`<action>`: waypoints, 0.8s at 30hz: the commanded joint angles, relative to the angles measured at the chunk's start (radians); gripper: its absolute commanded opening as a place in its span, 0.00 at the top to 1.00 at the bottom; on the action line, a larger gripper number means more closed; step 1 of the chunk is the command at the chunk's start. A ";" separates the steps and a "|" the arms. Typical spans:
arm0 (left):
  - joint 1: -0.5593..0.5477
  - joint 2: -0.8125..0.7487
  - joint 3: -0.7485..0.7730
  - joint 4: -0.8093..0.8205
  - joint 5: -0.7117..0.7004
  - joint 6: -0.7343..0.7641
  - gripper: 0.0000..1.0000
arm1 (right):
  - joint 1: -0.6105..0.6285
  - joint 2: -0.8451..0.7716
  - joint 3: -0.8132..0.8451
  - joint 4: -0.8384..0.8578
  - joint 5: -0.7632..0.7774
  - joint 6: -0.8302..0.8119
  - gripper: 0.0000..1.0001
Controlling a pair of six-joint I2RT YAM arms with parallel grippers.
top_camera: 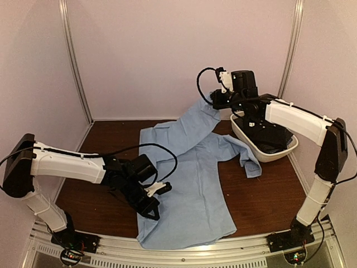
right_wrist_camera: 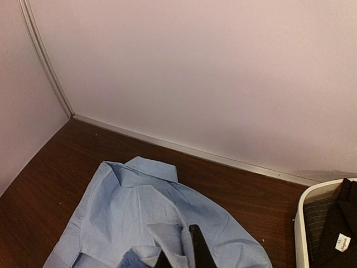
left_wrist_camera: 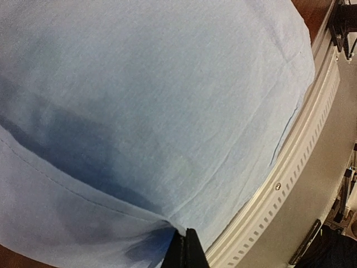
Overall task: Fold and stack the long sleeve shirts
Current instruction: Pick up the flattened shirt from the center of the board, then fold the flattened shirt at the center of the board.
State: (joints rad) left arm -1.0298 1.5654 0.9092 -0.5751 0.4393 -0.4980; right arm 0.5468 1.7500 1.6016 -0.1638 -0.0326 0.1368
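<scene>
Shirt [top_camera: 192, 190], light blue, spread on table [top_camera: 268, 195]: sleeve fold apparently in hand; left gripper [top_camera: 153, 211] clenched on side edge, right gripper [top_camera: 215, 100] clenched on raised sleeve [top_camera: 198, 120]; next, probably lay sleeve across body

All three views share the shirt [top_camera: 189, 190]: the top one looks down from high behind its hem, the left wrist hugs that hem, and the right wrist hangs above it, facing the back wall [right_wrist_camera: 195, 67].
</scene>
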 commanded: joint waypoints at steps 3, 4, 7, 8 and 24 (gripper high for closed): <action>-0.007 -0.015 -0.001 0.030 0.068 0.048 1.00 | -0.012 -0.040 0.022 -0.009 0.028 -0.007 1.00; -0.007 -0.017 0.000 0.031 0.071 0.049 0.99 | -0.012 -0.042 0.021 -0.010 0.028 -0.006 1.00; -0.007 -0.037 -0.002 0.050 0.088 0.045 0.77 | -0.012 -0.048 0.016 -0.014 0.028 -0.003 1.00; -0.007 -0.047 -0.005 0.062 0.088 0.038 0.64 | -0.012 -0.051 0.014 -0.015 0.028 -0.002 1.00; 0.241 -0.057 0.053 0.172 -0.218 -0.158 0.50 | -0.009 -0.115 -0.133 0.020 -0.063 0.082 1.00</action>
State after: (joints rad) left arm -0.8623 1.4384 0.9073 -0.4736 0.3473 -0.5983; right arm 0.5407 1.6749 1.5112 -0.1791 -0.0521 0.1761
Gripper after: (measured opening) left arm 0.519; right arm 0.034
